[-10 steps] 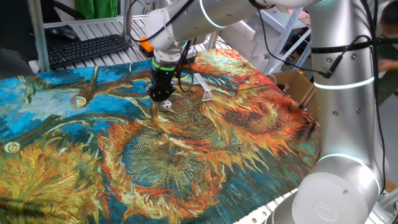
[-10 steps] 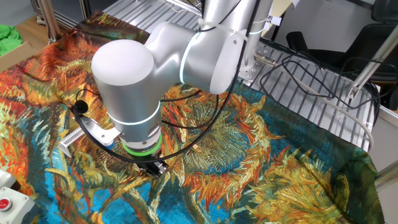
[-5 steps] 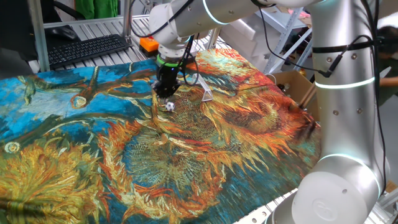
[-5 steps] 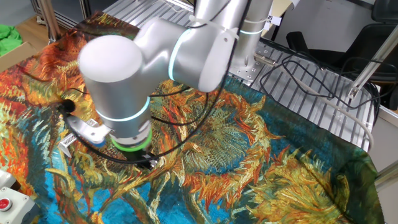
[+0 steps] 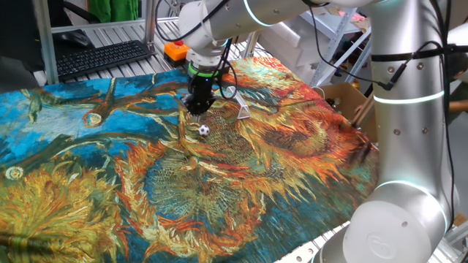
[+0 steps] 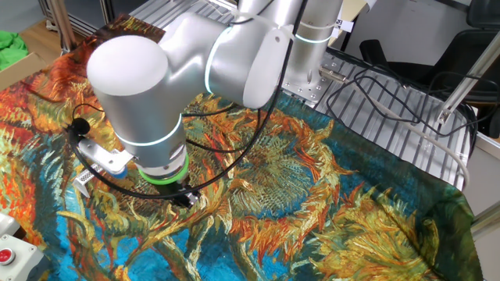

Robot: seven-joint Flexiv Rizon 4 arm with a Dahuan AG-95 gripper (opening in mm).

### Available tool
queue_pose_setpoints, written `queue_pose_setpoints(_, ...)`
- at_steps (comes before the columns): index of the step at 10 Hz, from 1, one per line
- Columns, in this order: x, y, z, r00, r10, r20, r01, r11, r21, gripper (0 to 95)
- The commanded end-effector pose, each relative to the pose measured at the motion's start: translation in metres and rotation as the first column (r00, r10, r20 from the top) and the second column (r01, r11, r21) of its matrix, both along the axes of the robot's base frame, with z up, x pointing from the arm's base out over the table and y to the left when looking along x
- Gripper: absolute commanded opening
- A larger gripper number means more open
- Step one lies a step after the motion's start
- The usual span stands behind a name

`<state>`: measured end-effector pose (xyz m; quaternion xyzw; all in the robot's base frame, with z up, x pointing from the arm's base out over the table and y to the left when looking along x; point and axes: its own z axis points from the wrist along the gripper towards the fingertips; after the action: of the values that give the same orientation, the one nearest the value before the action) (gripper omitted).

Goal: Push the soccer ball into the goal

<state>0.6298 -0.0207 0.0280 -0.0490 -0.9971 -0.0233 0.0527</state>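
The soccer ball point(image 5: 203, 130), tiny and white with black patches, lies on the painted cloth. My gripper point(image 5: 197, 109) hangs just behind it, fingers together and holding nothing, its tip close above the cloth. The goal point(image 5: 242, 110), a small pale triangular frame, stands to the right of the gripper, a short way from the ball. In the other fixed view the arm's big wrist point(image 6: 156, 125) hides the ball. There the gripper's dark tip point(image 6: 184, 199) only peeks out below the wrist, and the goal point(image 6: 84, 180) shows as a pale strip at its left.
The sunflower-print cloth point(image 5: 88, 183) covers the table. An orange object point(image 5: 172, 51) and a keyboard point(image 5: 102, 58) lie behind it, and a cardboard box point(image 5: 349, 102) stands at the right. A box with a red button point(image 6: 8, 248) sits at a corner. Cables point(image 6: 391, 101) lie on the slatted top.
The gripper has shifted to the right, toward the goal. The ball has come out from under its tip and now lies a little nearer the camera.
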Motion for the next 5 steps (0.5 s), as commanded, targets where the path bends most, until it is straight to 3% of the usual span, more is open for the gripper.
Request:
queue_pose_setpoints(1,-0.015,0.021,0.007,0.999,-0.05,-0.003,0.05,0.999,-0.007,0.0)
queue_pose_setpoints(3,-0.033,0.025,0.005,0.998,-0.07,-0.004,0.07,0.997,-0.01,0.0)
queue_pose_setpoints(5,-0.059,0.021,0.0,0.997,-0.08,0.001,0.08,0.997,-0.022,0.0)
